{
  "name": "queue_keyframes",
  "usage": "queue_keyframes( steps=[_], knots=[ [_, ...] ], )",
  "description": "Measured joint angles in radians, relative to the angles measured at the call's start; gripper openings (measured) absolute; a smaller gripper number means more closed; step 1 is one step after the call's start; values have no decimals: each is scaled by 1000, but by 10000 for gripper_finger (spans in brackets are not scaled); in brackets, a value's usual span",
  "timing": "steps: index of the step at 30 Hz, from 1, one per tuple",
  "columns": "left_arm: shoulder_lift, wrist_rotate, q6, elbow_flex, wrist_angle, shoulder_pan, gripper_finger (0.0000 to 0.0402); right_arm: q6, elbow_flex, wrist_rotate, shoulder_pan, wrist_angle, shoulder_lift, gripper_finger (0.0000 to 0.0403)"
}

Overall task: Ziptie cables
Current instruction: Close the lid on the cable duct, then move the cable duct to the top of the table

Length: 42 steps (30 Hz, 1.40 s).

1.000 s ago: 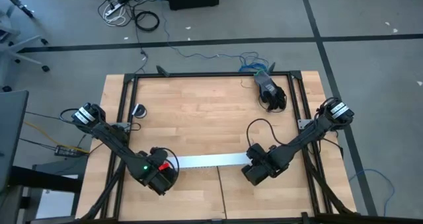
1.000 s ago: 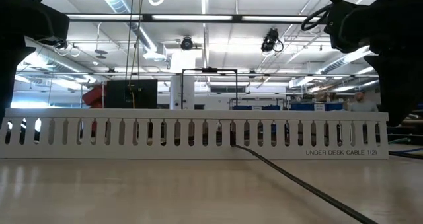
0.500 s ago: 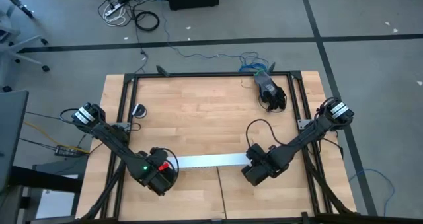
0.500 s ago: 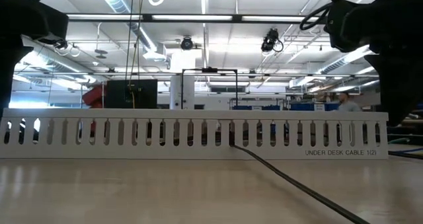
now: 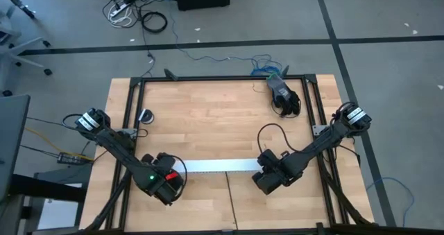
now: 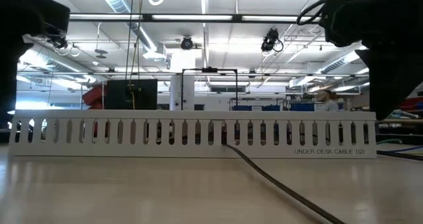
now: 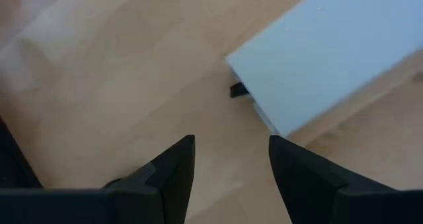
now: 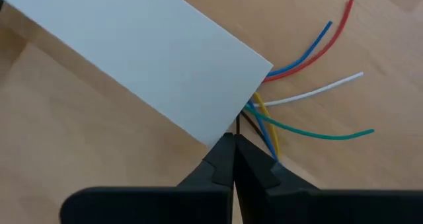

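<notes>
1. While the long white slotted plastic channel (image 5: 220,167) lies crosswise between the arms, thin coloured cables (image 8: 301,85) fan from its end just ahead of the right gripper (image 8: 234,159), pinched tight on a thin dark cable.
2. Left gripper (image 7: 231,168), fingers parted and empty, faces the other end.
3. Thin black ziptie (image 6: 277,187) runs from mid-channel toward the front.

both arms reach low and inward, left hand (image 7: 228,161) parted, right hand (image 8: 234,159) pinched closed.
</notes>
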Motion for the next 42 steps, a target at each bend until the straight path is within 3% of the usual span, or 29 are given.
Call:
queue_keyframes(
  steps=[7,11,16,20,25,33,42],
  knots=[
    [0,12,45,133,-214,-29,188,-7,108,-4,9,-157,0,0],
    [-1,-58,27,233,-354,-75,188,9,173,22,34,-230,0,0],
    [-2,-167,113,264,-248,-123,188,-38,191,82,56,-105,0,0],
    [26,-164,347,212,-25,-121,188,-136,168,140,58,41,0,0],
    [120,-107,640,204,130,-120,188,-204,158,103,60,164,3,0],
    [225,-102,749,206,62,-95,173,-238,157,-30,32,193,119,0],
    [234,-154,893,206,57,2,145,-322,157,-65,-65,197,177,0]
  ],
)
